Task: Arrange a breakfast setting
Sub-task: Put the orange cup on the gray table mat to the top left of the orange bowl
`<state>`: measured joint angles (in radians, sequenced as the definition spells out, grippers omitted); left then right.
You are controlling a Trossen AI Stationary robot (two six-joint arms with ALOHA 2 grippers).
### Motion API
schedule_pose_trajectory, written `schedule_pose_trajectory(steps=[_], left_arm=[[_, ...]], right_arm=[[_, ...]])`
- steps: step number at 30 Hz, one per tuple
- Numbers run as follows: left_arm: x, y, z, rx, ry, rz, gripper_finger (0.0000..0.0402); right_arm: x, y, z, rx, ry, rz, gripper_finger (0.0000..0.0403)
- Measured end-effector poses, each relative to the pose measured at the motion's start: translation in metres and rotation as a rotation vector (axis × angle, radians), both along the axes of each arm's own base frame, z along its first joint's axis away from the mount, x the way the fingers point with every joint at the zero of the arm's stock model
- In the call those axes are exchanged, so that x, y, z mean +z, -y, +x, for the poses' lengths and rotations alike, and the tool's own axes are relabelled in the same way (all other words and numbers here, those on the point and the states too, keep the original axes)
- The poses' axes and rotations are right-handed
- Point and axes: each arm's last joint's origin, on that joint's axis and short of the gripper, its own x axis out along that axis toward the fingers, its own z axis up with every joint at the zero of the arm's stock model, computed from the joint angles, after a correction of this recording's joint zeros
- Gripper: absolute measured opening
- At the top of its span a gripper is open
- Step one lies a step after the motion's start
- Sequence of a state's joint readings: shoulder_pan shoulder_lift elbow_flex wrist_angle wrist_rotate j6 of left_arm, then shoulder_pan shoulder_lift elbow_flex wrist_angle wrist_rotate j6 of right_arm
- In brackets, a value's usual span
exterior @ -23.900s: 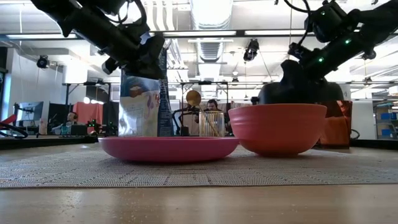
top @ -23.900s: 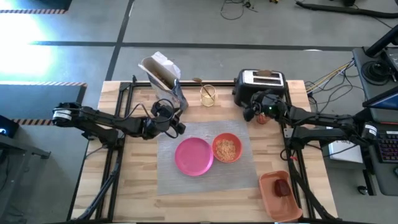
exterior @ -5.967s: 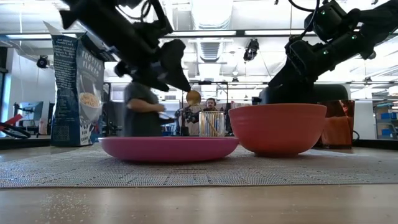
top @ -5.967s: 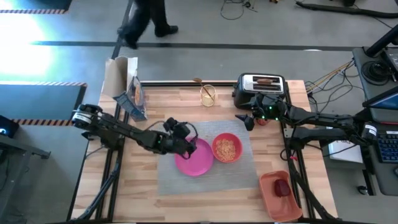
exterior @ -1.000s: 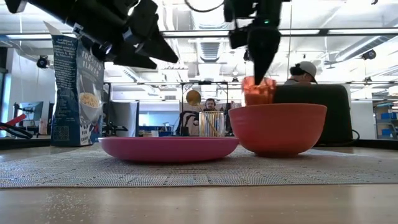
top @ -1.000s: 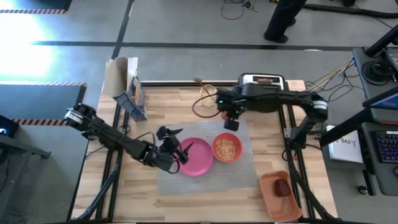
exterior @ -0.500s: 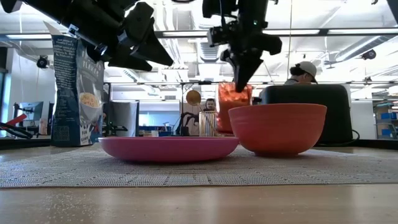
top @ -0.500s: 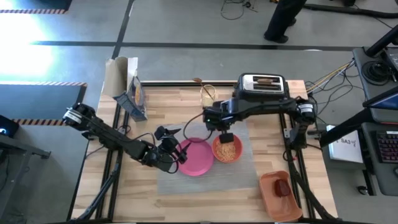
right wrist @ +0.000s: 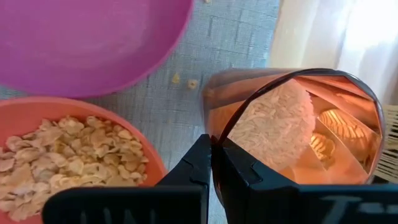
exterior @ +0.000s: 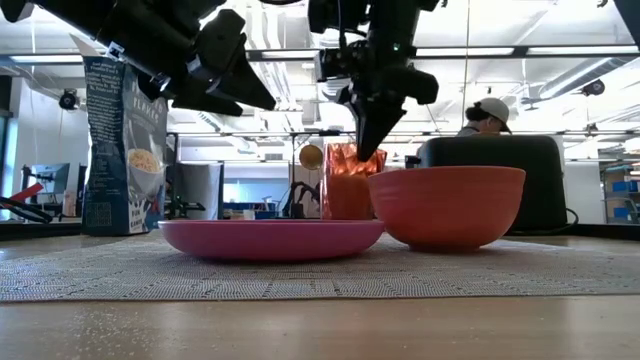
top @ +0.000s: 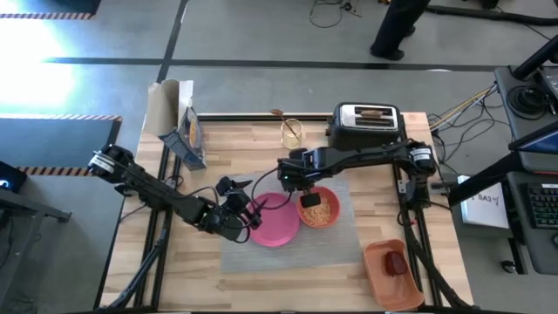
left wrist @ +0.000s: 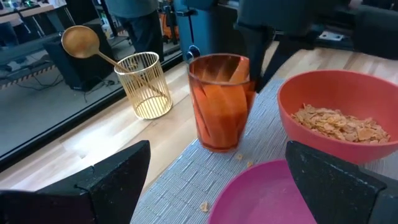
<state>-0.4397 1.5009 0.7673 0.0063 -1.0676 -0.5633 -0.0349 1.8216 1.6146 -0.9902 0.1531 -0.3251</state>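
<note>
A small orange cup stands upright at the far edge of the grey placemat, behind the pink plate and beside the orange bowl of cereal. My right gripper reaches in from the right and is shut on the cup. My left gripper hovers open over the plate's left rim, holding nothing. The toast sticks up out of the toaster. The apple lies in the orange tray. A wooden spoon leans in a wire holder. My right gripper pinches the cup's rim on the side facing the bowl, one finger inside the cup and one outside. The fingers come from above, pointing down. The cup stays upright with its base at the placemat.
A cereal box stands at the far left of the table. Loose cereal flakes lie on the mat near the cup. A person stands on the floor beyond the table, and shows behind the toaster.
My right gripper has carried the cup from above the placemat's far right side toward the left and near edges and down. The cup now stands low behind the plate and the bowl.
</note>
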Motion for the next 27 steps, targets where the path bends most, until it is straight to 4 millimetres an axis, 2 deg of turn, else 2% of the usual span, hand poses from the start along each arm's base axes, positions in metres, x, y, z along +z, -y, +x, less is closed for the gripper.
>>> schedule_pose_trajectory(steps=[5, 13, 17, 21, 27], left_arm=[[-0.0006, -0.0002, -0.0005, 0.000, -0.009, 0.004, 0.0357], [-0.0010, -0.0007, -0.0007, 0.001, -0.014, 0.007, 0.0357], [-0.0009, -0.0007, -0.0007, 0.001, -0.014, 0.006, 0.0357], [-0.0009, -0.0007, -0.0006, 0.001, -0.013, 0.006, 0.0357], [-0.0009, -0.0006, -0.0007, 0.001, -0.013, 0.006, 0.0357]], right_arm=[[-0.0066, -0.0002, 0.0027, -0.018, -0.014, 0.010, 0.0009], [-0.0064, 0.0001, 0.0017, -0.164, 0.004, 0.051, 0.0009], [-0.0028, -0.0007, 0.0005, -0.110, 0.006, 0.059, 0.0009], [-0.0024, -0.0040, 0.0008, -0.033, 0.004, 0.152, 0.0009], [-0.0028, -0.0046, 0.0016, -0.023, 0.008, 0.169, 0.0009]])
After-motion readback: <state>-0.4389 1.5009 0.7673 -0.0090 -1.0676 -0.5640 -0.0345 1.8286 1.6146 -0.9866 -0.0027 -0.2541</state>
